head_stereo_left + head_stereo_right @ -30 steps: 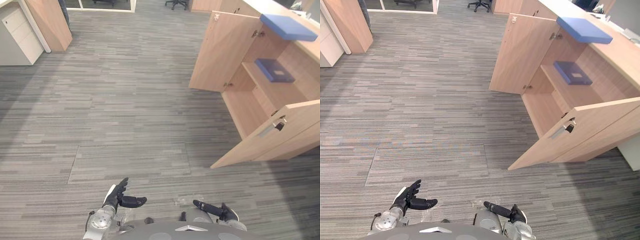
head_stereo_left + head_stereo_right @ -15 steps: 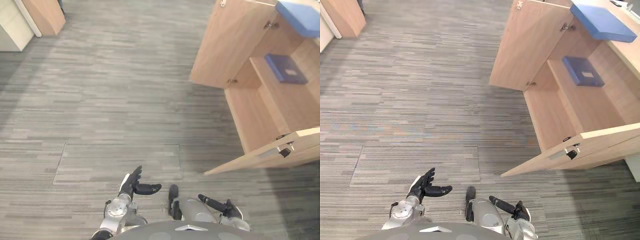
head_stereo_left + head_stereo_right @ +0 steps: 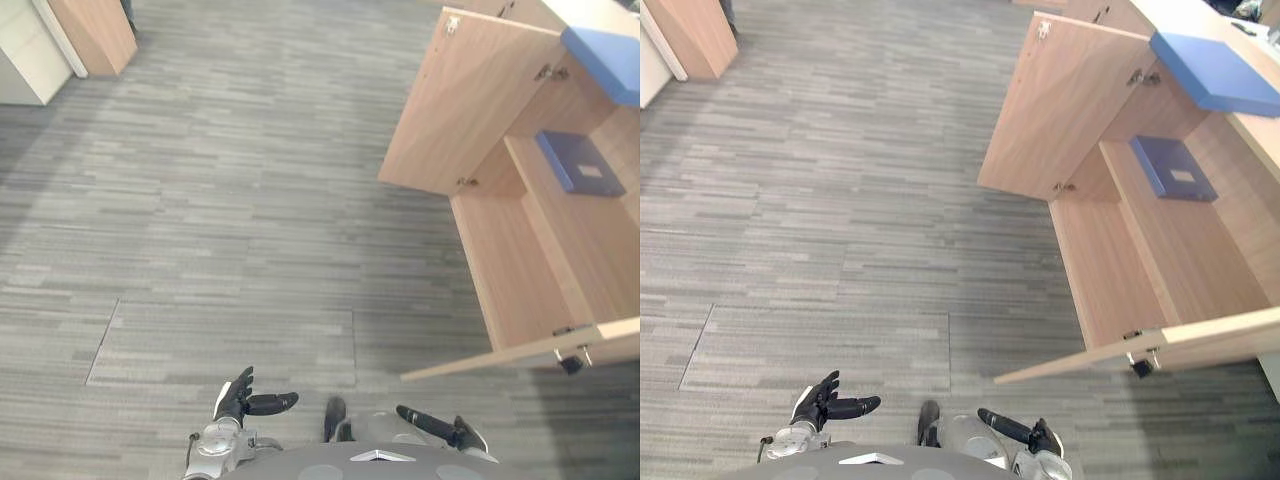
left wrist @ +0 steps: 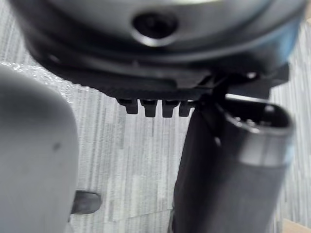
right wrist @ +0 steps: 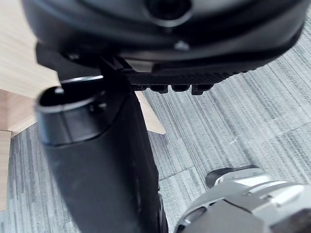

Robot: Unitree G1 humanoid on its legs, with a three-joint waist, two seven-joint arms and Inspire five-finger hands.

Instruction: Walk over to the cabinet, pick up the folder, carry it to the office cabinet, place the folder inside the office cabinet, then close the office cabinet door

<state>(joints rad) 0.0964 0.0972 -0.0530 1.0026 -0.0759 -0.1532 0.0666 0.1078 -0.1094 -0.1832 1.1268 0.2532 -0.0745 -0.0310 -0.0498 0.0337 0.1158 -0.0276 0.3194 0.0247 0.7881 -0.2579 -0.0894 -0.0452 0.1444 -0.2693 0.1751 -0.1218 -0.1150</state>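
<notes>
Robot hand (image 3: 1012, 428) (right) near door (image 3: 1200, 342) edge

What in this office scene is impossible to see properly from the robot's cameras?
Office cabinet: right part cut off by both eye views' right edge.
Dark blue folder on its shelf: label too small to read, right eye view.
Lighter blue flat thing on top: cut by left eye view's edge.

Soft, even, bright indoor light lies on the grey carpet (image 3: 250, 200). Ahead of the right hand (image 3: 445, 430) a dim shadow spreads under the open cabinet door (image 3: 530, 350); far ahead of the left hand (image 3: 235, 398) the carpet darkens.
</notes>
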